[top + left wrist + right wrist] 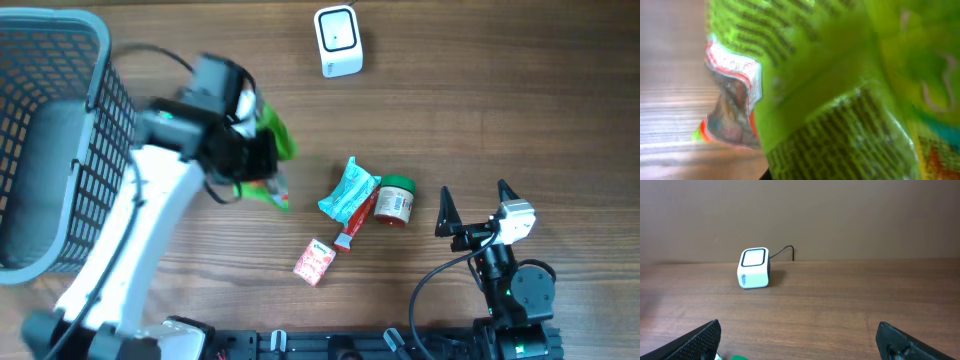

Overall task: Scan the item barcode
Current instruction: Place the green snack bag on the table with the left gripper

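A green snack bag (pixel 272 137) hangs above the table left of centre, with my left gripper (pixel 246 152) shut on it. In the left wrist view the green bag (pixel 840 75) fills nearly the whole picture and hides the fingers; its printed back and a crimped end show. The white barcode scanner (pixel 338 40) stands at the far edge of the table, to the right of the bag and apart from it; it also shows as the white scanner (pixel 754 268) with its cable behind. My right gripper (pixel 474 208) rests open near the front right, nothing between its fingertips (pixel 702 337).
A grey mesh basket (pixel 60 60) stands at the far left. In the middle lie a teal packet (pixel 348 192), a red jar with a green lid (pixel 395 202), a red tube (pixel 355 226) and a small pink box (pixel 314 261).
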